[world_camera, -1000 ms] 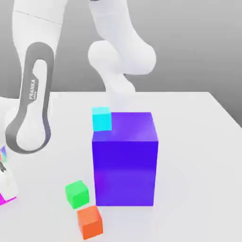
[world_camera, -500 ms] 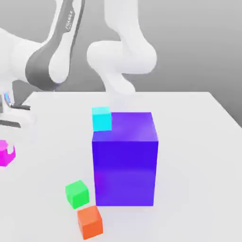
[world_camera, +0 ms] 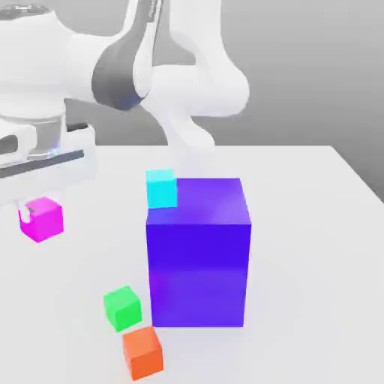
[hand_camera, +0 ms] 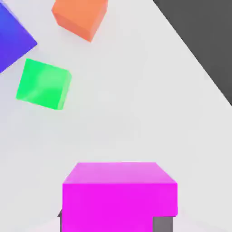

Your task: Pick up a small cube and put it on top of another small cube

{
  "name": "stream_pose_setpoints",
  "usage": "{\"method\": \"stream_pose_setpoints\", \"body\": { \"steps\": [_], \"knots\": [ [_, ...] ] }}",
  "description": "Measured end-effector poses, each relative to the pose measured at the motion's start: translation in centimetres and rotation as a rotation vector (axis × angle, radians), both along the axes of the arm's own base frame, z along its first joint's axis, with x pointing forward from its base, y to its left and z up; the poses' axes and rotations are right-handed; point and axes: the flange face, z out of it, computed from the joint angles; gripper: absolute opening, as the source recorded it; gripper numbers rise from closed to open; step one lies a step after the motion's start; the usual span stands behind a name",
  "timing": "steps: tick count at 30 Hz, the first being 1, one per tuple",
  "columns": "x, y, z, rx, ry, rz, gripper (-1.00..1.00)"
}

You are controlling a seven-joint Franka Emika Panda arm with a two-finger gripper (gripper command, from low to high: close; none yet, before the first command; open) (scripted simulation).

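The small cube [world_camera: 43, 219], bright magenta and glossy, hangs above the table at the exterior view's left, with my gripper [world_camera: 36, 217] shut on it. One white finger [world_camera: 25, 216] shows against the cube's side. In the hand view the small cube [hand_camera: 118, 195] sits close up between the dark fingertips [hand_camera: 162, 224]. Below it on the table lie a green cube [world_camera: 122, 307] [hand_camera: 44, 84] and an orange cube [world_camera: 142, 352] [hand_camera: 80, 16], both near the big block's front left corner.
A big blue-purple block [world_camera: 199, 255] [hand_camera: 11, 36] stands mid-table. A cyan cube [world_camera: 161, 187] shows at its far upper left corner; I cannot tell what it rests on. The white table [world_camera: 315, 247] runs bare to the exterior view's right. The arm's base [world_camera: 187, 112] rises behind.
My gripper has risen from the table's left edge with the magenta cube in it and carried it up and toward the exterior view's right. The other cubes have not moved.
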Motion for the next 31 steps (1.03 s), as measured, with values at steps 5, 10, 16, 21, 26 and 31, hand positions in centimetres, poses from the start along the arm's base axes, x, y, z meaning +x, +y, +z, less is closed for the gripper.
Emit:
{"method": "stream_pose_setpoints", "body": {
  "steps": [5, 10, 16, 21, 26, 31],
  "knots": [
    [0.0, 3.2, -2.9, 0.018, 0.033, 0.364, -1.0],
    [0.1, 7.5, -6.9, 0.044, 0.064, 0.742, -1.0],
    [0.3, 8.6, -12.2, 0.051, 0.065, 0.821, -1.0],
    [0.1, 8.4, -13.9, 0.05, 0.067, 0.817, 1.0],
    [0.2, 8.4, -13.4, 0.049, 0.065, 0.818, 1.0],
    [0.1, 8.2, -9.1, 0.05, 0.064, 0.811, 1.0]
  ]
}}
